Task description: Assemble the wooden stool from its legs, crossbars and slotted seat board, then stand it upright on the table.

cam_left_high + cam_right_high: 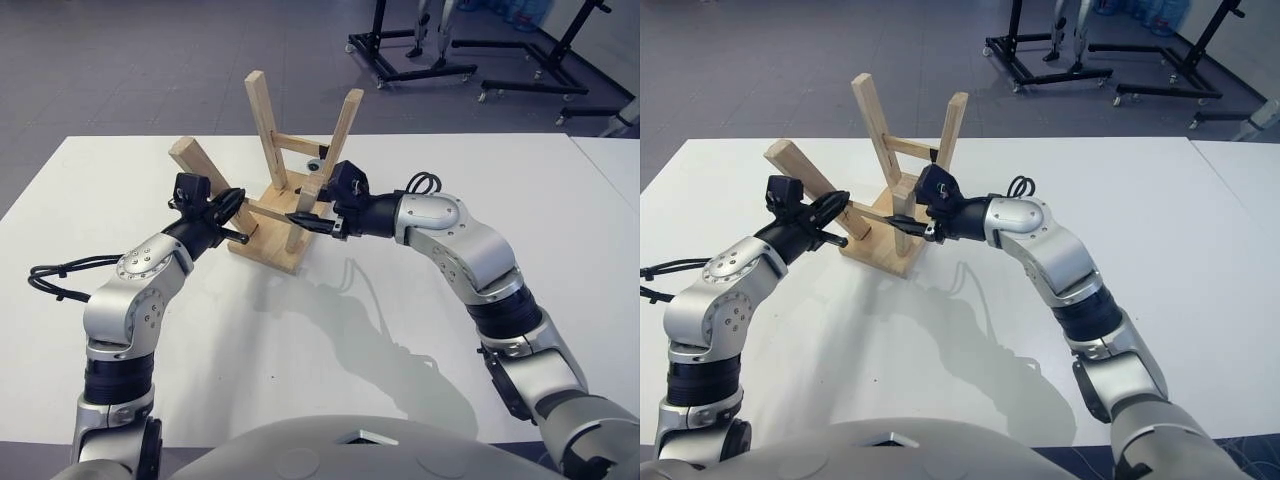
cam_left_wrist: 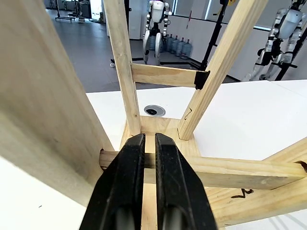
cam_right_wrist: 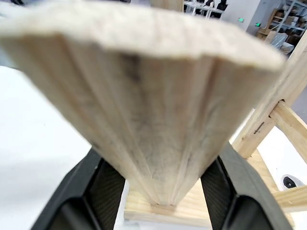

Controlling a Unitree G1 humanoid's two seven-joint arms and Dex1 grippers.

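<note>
The pale wooden stool (image 1: 278,170) stood upside down on the white surface (image 1: 420,200), its slotted square seat board (image 1: 268,250) lying flat and the legs pointing up. The right gripper (image 1: 308,221) had its jaws clamped on the leaning wooden leg (image 3: 144,105) well above the seat board. The left gripper (image 2: 149,143) had its jaws drawn almost together at the thin wooden crossbar (image 1: 268,212) over the board, gripping nothing visible. Seating that crossbar seemed the step in hand. Next would come pressing it home, then righting the stool. The jaws hid the crossbar's joint.

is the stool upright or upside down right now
Upside down: the seat board lies flat on the table, and the legs point up.
</note>
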